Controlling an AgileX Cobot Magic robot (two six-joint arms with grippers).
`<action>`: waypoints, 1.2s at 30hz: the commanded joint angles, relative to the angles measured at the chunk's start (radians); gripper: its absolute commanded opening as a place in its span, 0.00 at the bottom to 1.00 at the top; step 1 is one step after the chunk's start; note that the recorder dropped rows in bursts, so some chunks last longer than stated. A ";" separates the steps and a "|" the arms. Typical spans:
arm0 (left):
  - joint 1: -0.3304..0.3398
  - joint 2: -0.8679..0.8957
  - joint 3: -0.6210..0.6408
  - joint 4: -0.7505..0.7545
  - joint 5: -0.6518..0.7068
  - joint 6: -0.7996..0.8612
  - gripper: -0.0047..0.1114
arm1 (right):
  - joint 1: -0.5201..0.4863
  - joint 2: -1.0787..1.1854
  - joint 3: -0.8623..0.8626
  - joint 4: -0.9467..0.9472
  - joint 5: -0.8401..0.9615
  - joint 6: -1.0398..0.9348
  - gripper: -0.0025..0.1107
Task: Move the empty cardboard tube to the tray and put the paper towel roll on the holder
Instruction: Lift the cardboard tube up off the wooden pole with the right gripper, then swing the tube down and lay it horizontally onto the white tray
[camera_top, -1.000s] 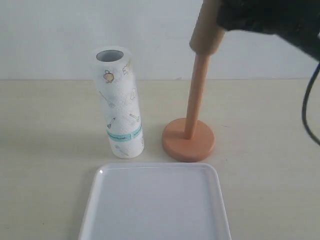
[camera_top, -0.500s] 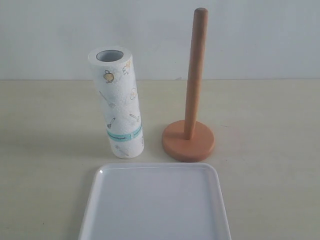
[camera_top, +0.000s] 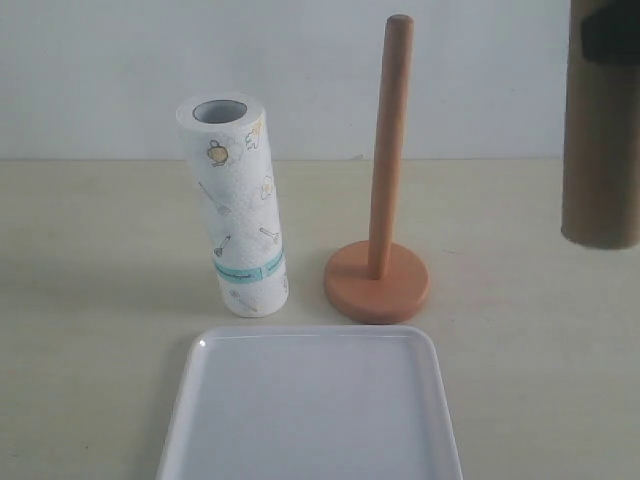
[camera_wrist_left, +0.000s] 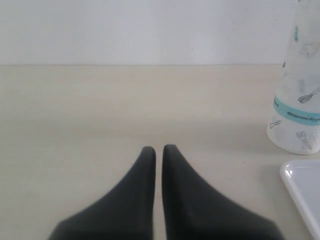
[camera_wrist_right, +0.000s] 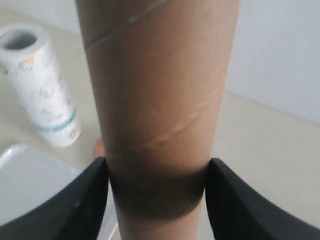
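At the right edge of the exterior view, your right gripper (camera_wrist_right: 156, 192) held the empty cardboard tube (camera_top: 600, 130) upright in the air. One jaw pressed on each side of it, well apart from the holder (camera_top: 388, 150). Your left gripper (camera_wrist_left: 157, 150) was closed on nothing, well above the table (camera_wrist_left: 75, 125), away from the paper towel roll (camera_top: 238, 205).

I judged several risks. The tube was hollow, so a hard squeeze could dent it, and a weak one could let it slide down. It was also long, so on the way to the tray (camera_top: 310, 335) its lower end could strike the holder's post. It could also strike the roll, which was tall, seemed to lean a little, and could tip. Once laid down, a round tube may roll, and the rim was low.

The tube was matte brown card with a faint spiral seam. The roll was soft white printed paper with a teal band. The holder was smooth orange-brown wood, and the tray was glossy white plastic with rounded corners.
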 joint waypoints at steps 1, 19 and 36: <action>0.003 -0.002 0.004 0.001 0.000 0.002 0.08 | 0.003 0.081 -0.044 0.186 0.195 -0.186 0.03; 0.003 -0.002 0.004 0.001 0.000 0.002 0.08 | 0.277 0.407 -0.044 0.238 0.309 -0.349 0.03; 0.003 -0.002 0.004 0.001 0.000 0.002 0.08 | 0.281 0.602 -0.046 0.150 0.261 -0.418 0.03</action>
